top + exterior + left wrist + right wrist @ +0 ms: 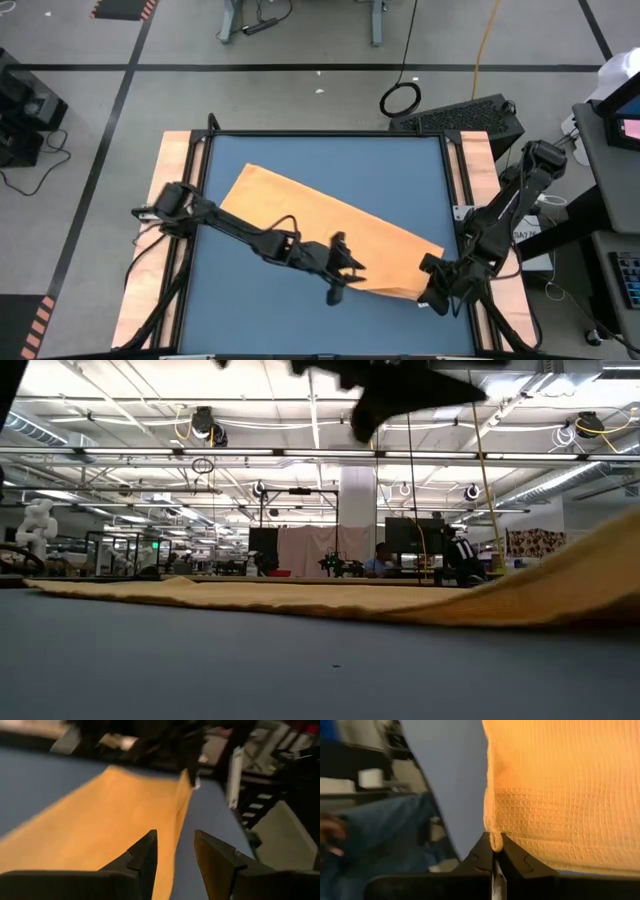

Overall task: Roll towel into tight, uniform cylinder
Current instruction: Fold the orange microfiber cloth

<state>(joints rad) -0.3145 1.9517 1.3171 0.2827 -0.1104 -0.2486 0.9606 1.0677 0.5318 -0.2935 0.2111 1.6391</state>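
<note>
While right gripper (493, 851) pinches towel (560, 790) corner, left gripper (175, 860) hovers beside edge.

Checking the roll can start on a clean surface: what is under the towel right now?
The towel lies on the blue table mat with its right end lifted, nothing showing on top. The right gripper is shut on its corner. Anything beneath the cloth is covered; no bulge shows in the low view.

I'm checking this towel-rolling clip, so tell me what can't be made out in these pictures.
- High view: towel front edge, hidden under the left gripper.
- Low view: right gripper's hold, cut off at the frame edge.
- Left wrist view: far towel end, blurred.
- Towel's tag: partly hidden by the right gripper.
</note>
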